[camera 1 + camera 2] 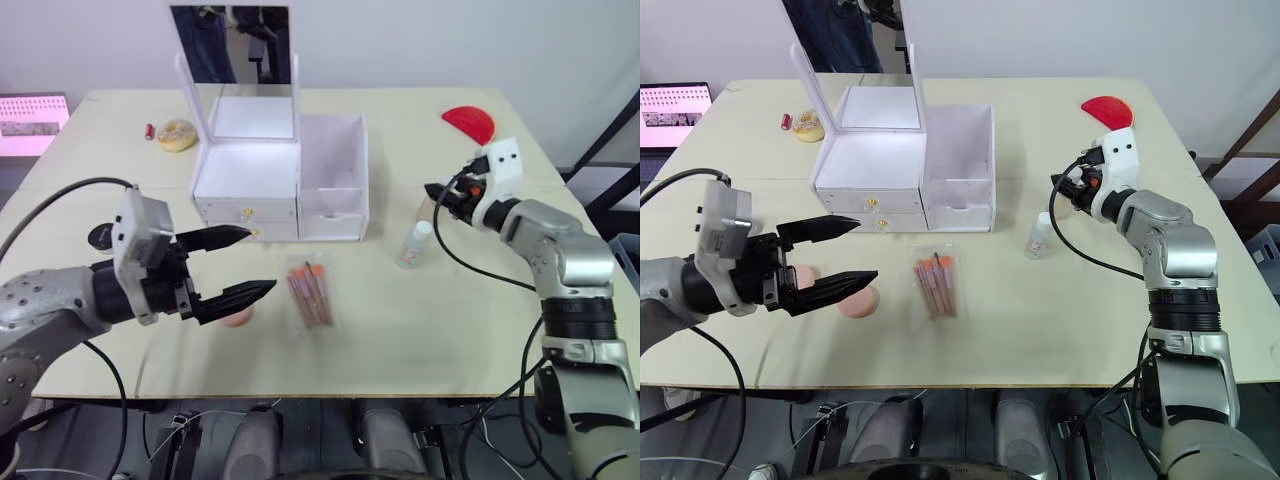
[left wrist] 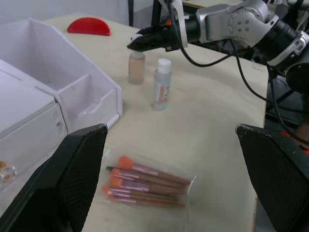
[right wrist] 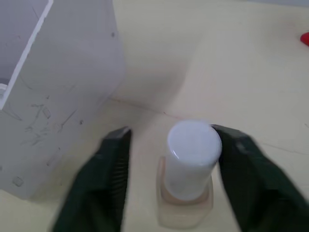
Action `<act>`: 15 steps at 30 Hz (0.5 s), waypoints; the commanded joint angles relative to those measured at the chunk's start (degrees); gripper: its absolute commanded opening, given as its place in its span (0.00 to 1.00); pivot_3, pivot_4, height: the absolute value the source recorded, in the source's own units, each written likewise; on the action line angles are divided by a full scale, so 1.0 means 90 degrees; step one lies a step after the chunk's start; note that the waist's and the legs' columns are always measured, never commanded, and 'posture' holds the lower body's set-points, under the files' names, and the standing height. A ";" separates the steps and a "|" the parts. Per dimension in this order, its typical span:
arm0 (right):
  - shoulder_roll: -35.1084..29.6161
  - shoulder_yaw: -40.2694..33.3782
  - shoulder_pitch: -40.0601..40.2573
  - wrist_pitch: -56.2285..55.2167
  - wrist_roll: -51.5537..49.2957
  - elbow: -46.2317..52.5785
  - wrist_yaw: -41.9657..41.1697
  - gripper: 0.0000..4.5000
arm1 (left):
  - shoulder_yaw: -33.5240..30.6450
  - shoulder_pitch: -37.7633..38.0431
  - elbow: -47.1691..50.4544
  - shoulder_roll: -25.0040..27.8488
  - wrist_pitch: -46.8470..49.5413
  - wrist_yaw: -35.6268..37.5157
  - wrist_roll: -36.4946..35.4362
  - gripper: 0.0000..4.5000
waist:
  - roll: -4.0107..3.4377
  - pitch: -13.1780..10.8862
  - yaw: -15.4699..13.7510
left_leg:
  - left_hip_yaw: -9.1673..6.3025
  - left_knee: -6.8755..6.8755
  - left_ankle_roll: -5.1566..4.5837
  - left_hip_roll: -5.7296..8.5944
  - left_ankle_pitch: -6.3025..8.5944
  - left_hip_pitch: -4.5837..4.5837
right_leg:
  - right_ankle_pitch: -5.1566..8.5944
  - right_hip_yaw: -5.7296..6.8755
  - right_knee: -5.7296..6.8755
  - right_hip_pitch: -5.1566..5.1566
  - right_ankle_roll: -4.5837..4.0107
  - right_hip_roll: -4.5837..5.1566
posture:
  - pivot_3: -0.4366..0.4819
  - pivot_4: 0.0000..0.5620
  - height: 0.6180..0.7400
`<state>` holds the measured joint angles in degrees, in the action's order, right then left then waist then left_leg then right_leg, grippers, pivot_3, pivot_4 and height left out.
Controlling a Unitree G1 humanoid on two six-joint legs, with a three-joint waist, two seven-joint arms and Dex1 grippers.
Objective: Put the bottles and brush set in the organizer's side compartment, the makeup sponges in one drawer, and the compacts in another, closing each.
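— Right gripper [image 3: 171, 145]?
— Spread wide around the beige bottle's [image 3: 186, 193] white cap, centre-right of the frame; one finger seems to touch it.
— Left gripper [image 1: 245, 265]?
— Gaping, lower left, above a pink sponge [image 1: 858, 302]. Brush pouch [image 1: 310, 290] lies mid-worktop [image 1: 450, 310], clear bottle [image 1: 415, 245] beside.

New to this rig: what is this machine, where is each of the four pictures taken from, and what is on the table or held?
It is a two-armed humanoid robot. Two pictures come from its head, one from each wrist. On the table stand a white organizer, a clear bottle, a beige bottle, a brush set, a pink sponge, a red case and a yellowish disc. The right gripper is open around the beige bottle's white cap, not yet closed on it. The left gripper is open, holding nothing.
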<state>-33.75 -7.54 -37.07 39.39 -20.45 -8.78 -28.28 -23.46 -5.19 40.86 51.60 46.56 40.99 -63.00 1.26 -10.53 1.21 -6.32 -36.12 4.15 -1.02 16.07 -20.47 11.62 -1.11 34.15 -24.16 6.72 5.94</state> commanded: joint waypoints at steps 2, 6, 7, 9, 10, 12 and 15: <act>0.0000 -0.0205 -0.0178 -0.0034 -0.0058 0.0165 -0.0012 0.16 | -0.0126 0.0012 0.0154 0.0086 -0.0162 -0.0033 -0.0005 1.00 | -0.0001 -0.0001 -0.0002 | 0.0000 0.0000 0.0000 0.0000 0.0000 0.0000 | 0.0000 0.0000 0.0000 0.0000 0.0000 0.0000 | 0.48 0.27 1.00; -0.0006 -0.0211 -0.0162 -0.0045 -0.0051 0.0149 -0.0038 0.16 | -0.0130 0.0028 0.0152 0.0106 -0.0186 -0.0054 -0.0027 1.00 | -0.0001 -0.0001 -0.0002 | 0.0000 0.0001 0.0000 0.0000 0.0000 0.0000 | 0.0000 0.0000 -0.0001 0.0000 0.0000 0.0000 | 0.48 0.27 1.00; -0.0004 -0.0213 -0.0161 -0.0044 -0.0051 0.0151 -0.0040 0.16 | -0.0135 0.0036 0.0151 0.0111 -0.0193 -0.0049 -0.0027 1.00 | -0.0001 -0.0001 -0.0002 | 0.0000 0.0001 0.0000 0.0000 0.0000 0.0000 | 0.0000 0.0000 -0.0001 0.0000 0.0000 0.0000 | 0.48 0.27 1.00; -0.0041 -0.0219 -0.0154 -0.0012 -0.0063 0.0152 -0.0083 0.16 | -0.0123 0.0016 0.0135 0.0114 -0.0195 -0.0062 -0.0035 1.00 | -0.0002 -0.0001 -0.0002 | 0.0000 0.0001 0.0000 0.0000 0.0000 -0.0001 | 0.0000 0.0000 -0.0001 0.0000 0.0000 0.0000 | 0.48 0.27 1.00; -0.0051 -0.0216 -0.0151 0.0001 -0.0064 0.0157 -0.0094 0.16 | -0.0116 0.0009 0.0125 0.0115 -0.0198 -0.0059 -0.0033 1.00 | -0.0002 -0.0001 -0.0002 | 0.0000 0.0001 0.0000 0.0000 0.0000 0.0000 | 0.0000 0.0000 -0.0001 0.0000 0.0000 0.0000 | 0.48 0.27 1.00; -0.0073 -0.0202 -0.0144 -0.0005 -0.0055 0.0181 -0.0130 0.16 | -0.0091 -0.0003 0.0109 0.0113 -0.0207 -0.0048 -0.0017 1.00 | -0.0002 -0.0001 -0.0001 | 0.0000 0.0001 0.0000 0.0000 0.0000 0.0000 | 0.0000 0.0000 -0.0001 0.0000 0.0000 0.0000 | 0.48 0.27 1.00; -0.0149 -0.0236 -0.0213 -0.0047 -0.0055 0.0237 -0.0197 0.16 | -0.0047 -0.0020 0.0073 0.0111 -0.0223 -0.0024 0.0024 1.00 | -0.0002 -0.0001 -0.0001 | 0.0000 0.0001 0.0000 0.0000 0.0000 0.0000 | 0.0000 0.0000 -0.0001 0.0000 0.0000 0.0000 | 0.48 0.27 1.00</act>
<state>-33.75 -7.69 -37.16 39.73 -20.51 -8.79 -29.45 -23.43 -4.84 40.98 51.82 45.75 40.74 -62.96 1.24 -10.54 1.19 -6.32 -36.11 4.15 -1.02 16.07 -20.47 11.62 -1.11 34.14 -24.16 6.72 5.94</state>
